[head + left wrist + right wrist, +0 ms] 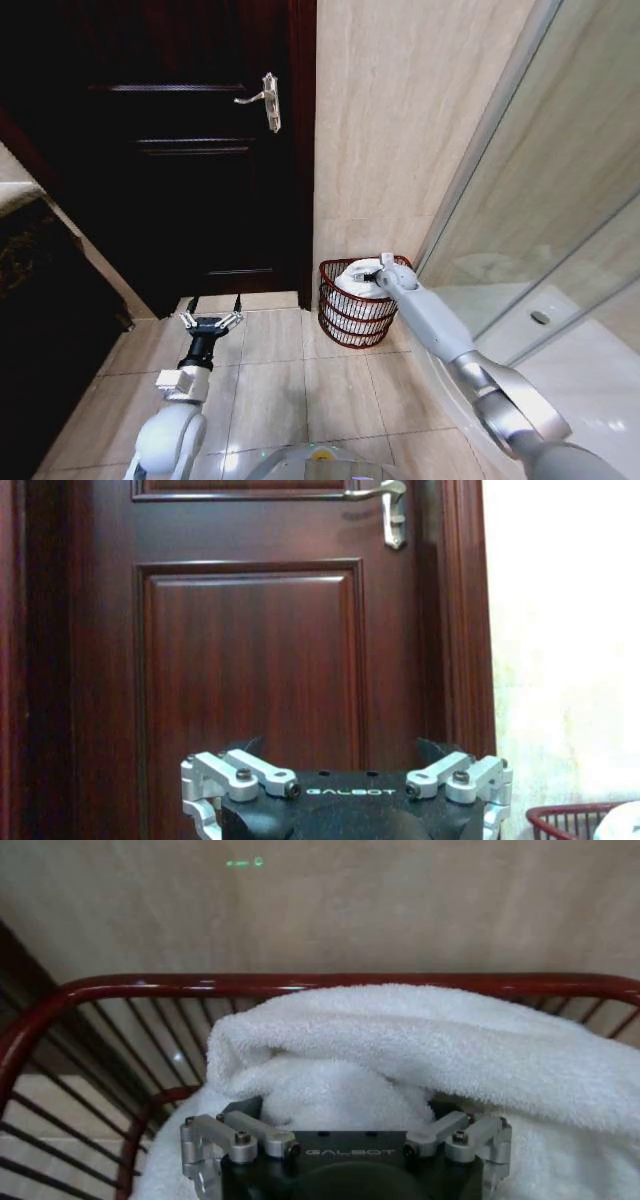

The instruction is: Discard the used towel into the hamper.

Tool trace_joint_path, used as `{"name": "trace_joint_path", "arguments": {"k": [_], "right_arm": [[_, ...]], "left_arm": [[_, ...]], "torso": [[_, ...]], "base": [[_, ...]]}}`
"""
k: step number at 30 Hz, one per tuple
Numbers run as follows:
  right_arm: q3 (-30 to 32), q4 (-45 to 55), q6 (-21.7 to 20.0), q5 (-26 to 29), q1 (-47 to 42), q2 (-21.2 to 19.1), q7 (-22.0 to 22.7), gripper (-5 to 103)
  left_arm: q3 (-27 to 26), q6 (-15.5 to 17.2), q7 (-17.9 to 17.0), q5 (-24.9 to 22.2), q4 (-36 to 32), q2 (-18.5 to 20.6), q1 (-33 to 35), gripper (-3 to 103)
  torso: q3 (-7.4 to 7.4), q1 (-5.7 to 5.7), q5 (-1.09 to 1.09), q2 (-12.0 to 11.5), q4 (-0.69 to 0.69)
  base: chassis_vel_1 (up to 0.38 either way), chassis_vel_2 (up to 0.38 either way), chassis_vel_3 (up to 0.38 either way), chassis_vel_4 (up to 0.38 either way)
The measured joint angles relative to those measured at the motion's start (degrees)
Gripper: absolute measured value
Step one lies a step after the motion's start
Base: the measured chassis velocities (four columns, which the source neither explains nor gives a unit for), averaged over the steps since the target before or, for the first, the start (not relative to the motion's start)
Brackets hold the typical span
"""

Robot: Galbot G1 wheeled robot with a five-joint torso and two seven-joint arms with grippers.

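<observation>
The word "GALBOT" is showing in small pale capitals on the black body of the left claw, seen in the left wrist view. The same "GALBOT" lettering is showing on the black body of the right claw in the right wrist view. Nothing else is reading as text.

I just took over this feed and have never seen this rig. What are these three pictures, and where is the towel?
It is a wheeled robot with two arms. The head camera looks down at a tiled bathroom floor. There the right tool reaches into the red wire hamper by the wall, where the white towel lies. The right wrist camera shows the towel bunched against that tool, fingers hidden. The left tool hangs open above the floor, facing the dark door.
</observation>
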Motion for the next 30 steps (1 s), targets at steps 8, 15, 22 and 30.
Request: {"name": "trace_joint_path", "arguments": {"k": [8,15,22,30], "right_arm": [[-0.8,-3.3,0.0,-0.6,1.1,3.5,0.2,100],[1.2,-5.6,0.0,-0.8,1.1,5.2,0.7,100],[2.4,-6.8,0.1,-1.5,0.0,5.4,0.6,100],[2.4,-5.3,0.1,-0.4,0.0,4.4,2.0,100]], "left_arm": [[-2.6,-1.1,1.1,-2.6,1.2,0.4,0.0,100],[-3.2,-1.5,1.8,-3.8,2.3,1.0,-0.5,100],[-2.4,-1.6,2.1,-4.0,3.5,1.6,-2.0,100],[-1.2,-1.3,2.1,-3.9,3.5,1.7,-2.4,100]], "torso": [[0.0,0.0,0.0,0.0,0.01],[0.0,0.0,-0.01,0.0,0.01],[0.0,0.0,0.0,0.0,0.01],[0.0,0.0,0.01,0.0,0.0]], "base": [[0.0,0.0,0.0,0.0],[0.0,0.0,0.0,0.0],[0.0,0.0,0.0,0.0],[0.0,0.0,0.0,0.0]]}}
